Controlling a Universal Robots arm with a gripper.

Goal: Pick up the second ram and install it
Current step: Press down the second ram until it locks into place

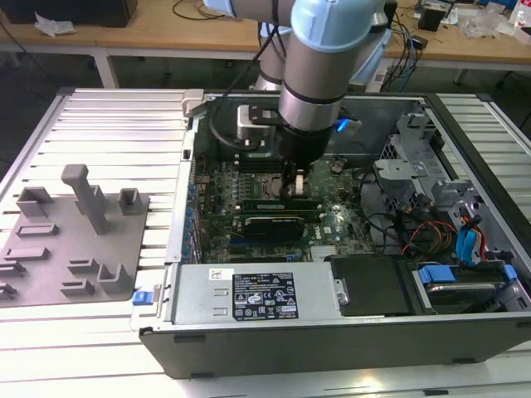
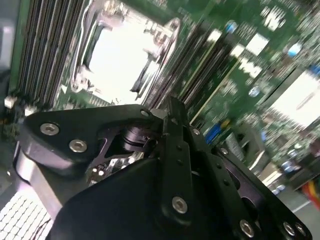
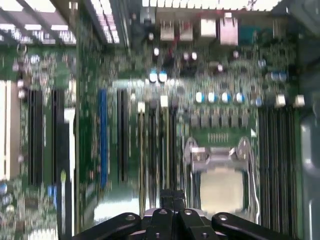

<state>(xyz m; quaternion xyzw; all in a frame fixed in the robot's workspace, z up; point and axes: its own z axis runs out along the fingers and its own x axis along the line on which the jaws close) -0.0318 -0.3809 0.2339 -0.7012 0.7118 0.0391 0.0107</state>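
Observation:
My gripper [image 1: 298, 189] reaches down into the open computer case, over the memory slots [image 1: 278, 201] beside the silver-framed processor socket [image 1: 258, 177]. In both wrist views the black fingers [image 2: 173, 111] [image 3: 172, 196] stand pressed together with no gap, right above the long slots [image 3: 157, 150] next to the socket [image 3: 220, 172]. A thin greenish strip in the slots under the fingertips looks like the second ram [image 1: 286, 200]. Whether the fingertips touch it is hidden by the gripper body.
The wide black expansion card [image 1: 270, 224] lies just in front of the slots. The power supply [image 1: 257, 292] lines the near wall, and drive cages with cables [image 1: 448, 224] fill the exterior view's right. A grey parts fixture [image 1: 70, 236] sits outside the case on the exterior view's left.

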